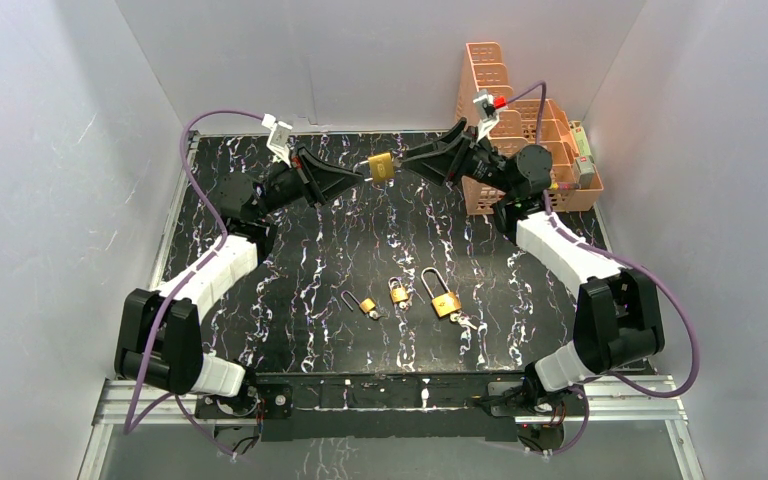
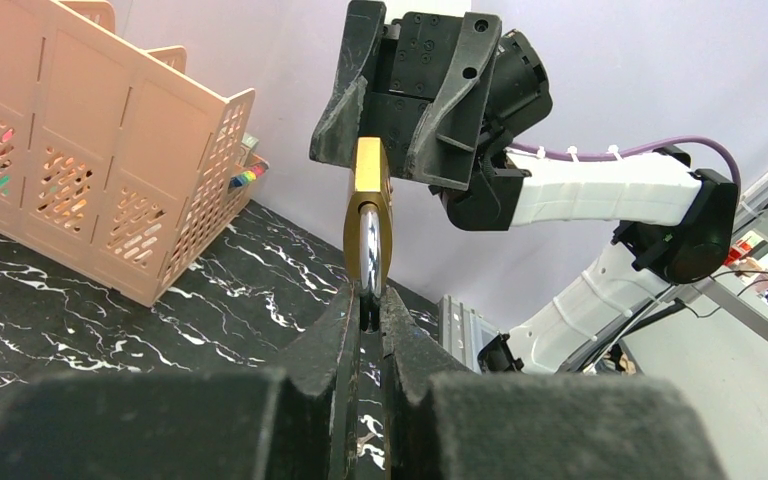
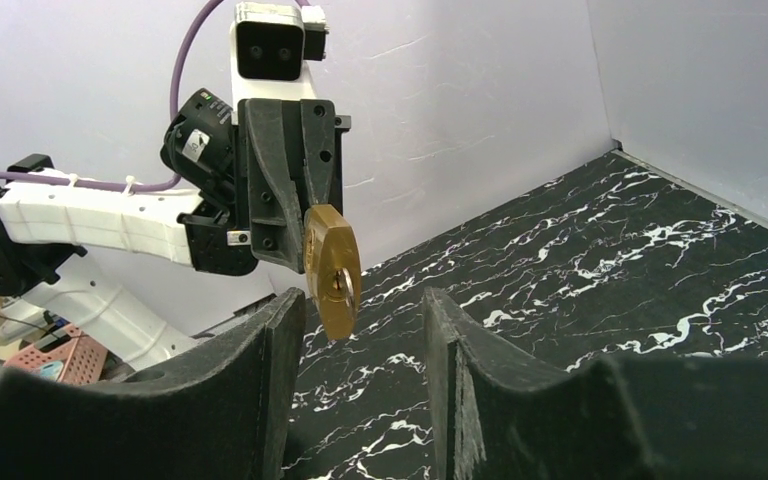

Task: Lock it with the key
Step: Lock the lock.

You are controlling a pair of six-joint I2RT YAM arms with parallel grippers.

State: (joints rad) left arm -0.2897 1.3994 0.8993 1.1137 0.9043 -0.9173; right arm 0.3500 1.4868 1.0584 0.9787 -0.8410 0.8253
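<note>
We're holding the padlock (image 1: 381, 166) aloft above the table (image 1: 310, 250), left gripper (image 2: 372, 296) clamped on its shackle, right gripper (image 3: 365, 298) spread apart just short of its body. A key is possibly sitting in the keyhole (image 3: 338, 283), hard to tell, so we're wanting a square, gentle pinch.

padlock (image 1: 381, 166) mid-air centre, basket (image 1: 487, 80) back right

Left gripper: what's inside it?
A brass padlock, clamped by its silver shackle in the left gripper, which is shut on it. The body sticks out toward the open right gripper. The shackle's gripped part is covered by the fingers.
</note>
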